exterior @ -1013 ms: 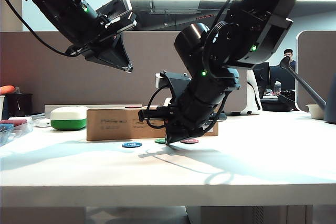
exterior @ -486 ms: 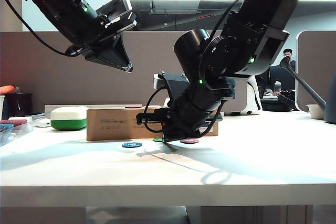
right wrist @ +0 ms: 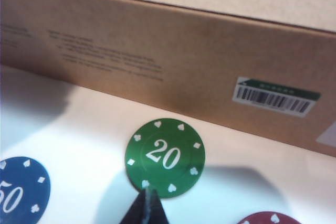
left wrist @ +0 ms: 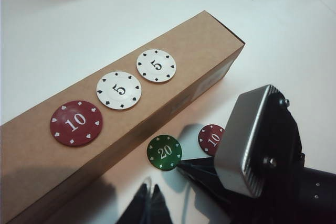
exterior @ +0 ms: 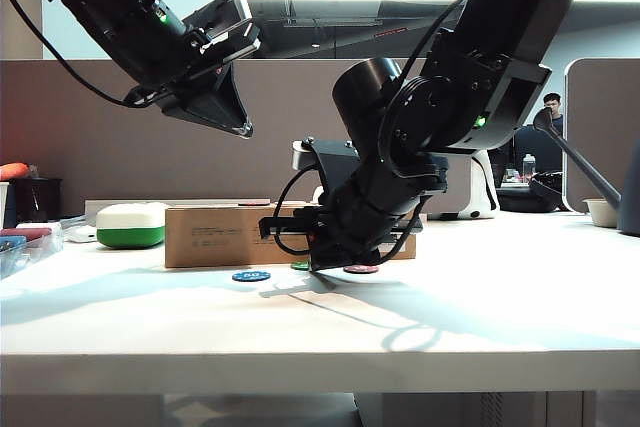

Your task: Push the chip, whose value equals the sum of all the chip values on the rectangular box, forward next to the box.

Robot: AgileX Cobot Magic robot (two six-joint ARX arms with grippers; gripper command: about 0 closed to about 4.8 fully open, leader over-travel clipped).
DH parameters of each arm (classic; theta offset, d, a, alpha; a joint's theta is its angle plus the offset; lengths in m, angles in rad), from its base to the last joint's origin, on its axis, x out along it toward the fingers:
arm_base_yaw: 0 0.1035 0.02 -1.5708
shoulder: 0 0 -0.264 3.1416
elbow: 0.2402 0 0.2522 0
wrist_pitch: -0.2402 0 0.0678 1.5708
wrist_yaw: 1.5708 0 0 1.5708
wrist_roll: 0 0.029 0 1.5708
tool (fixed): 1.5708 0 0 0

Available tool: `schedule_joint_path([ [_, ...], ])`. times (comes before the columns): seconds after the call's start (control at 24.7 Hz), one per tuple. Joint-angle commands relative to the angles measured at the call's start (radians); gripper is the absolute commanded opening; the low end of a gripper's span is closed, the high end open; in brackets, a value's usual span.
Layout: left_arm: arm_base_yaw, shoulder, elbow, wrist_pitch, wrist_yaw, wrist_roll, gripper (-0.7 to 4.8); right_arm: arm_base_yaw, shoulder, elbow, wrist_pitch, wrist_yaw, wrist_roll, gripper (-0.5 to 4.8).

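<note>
The green chip (right wrist: pixel 165 158) marked 20 lies flat on the table a short way in front of the rectangular box (right wrist: pixel 157 40). My right gripper (right wrist: pixel 148 203) is shut, and its joined tips touch the chip's near edge. The exterior view shows that gripper (exterior: pixel 322 267) low at the table, with the green chip (exterior: pixel 302 266) just peeking out beside it. On top of the box (left wrist: pixel 199 40) lie a red 10 chip (left wrist: pixel 76 123) and two white 5 chips (left wrist: pixel 119 90). My left gripper (exterior: pixel 243 129) hangs shut, high above the box (exterior: pixel 230 235).
A blue 50 chip (right wrist: pixel 18 195) lies on the table to one side of the green chip, and a red 10 chip (left wrist: pixel 212 139) to the other. A white-and-green case (exterior: pixel 131 224) stands left of the box. Clutter sits at the table's far left edge.
My right arm has edged toward the box, and the green chip has slid a little closer to it. The left arm has not moved.
</note>
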State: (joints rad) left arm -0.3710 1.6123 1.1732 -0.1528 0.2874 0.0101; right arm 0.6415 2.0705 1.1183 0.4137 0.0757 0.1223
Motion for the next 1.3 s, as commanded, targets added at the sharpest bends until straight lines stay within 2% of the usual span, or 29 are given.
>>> schedule_joint_path([
  [0.04, -0.002, -0.003, 0.003, 0.012, 0.005, 0.004, -0.05, 0.000, -0.006, -0.004, -0.001, -0.005, 0.000, -0.05],
  [0.24, -0.002, -0.003, 0.003, 0.013, 0.005, 0.004, -0.05, 0.000, -0.052, -0.004, -0.006, -0.007, 0.007, -0.05],
  [0.97, -0.002, -0.003, 0.003, 0.013, 0.005, 0.004, -0.05, 0.000, -0.415, -0.004, -0.521, -0.007, 0.010, -0.05],
  [1.3, -0.002, -0.003, 0.003, 0.013, 0.005, 0.004, -0.05, 0.000, -0.631, -0.004, -0.759, -0.007, 0.065, -0.05],
])
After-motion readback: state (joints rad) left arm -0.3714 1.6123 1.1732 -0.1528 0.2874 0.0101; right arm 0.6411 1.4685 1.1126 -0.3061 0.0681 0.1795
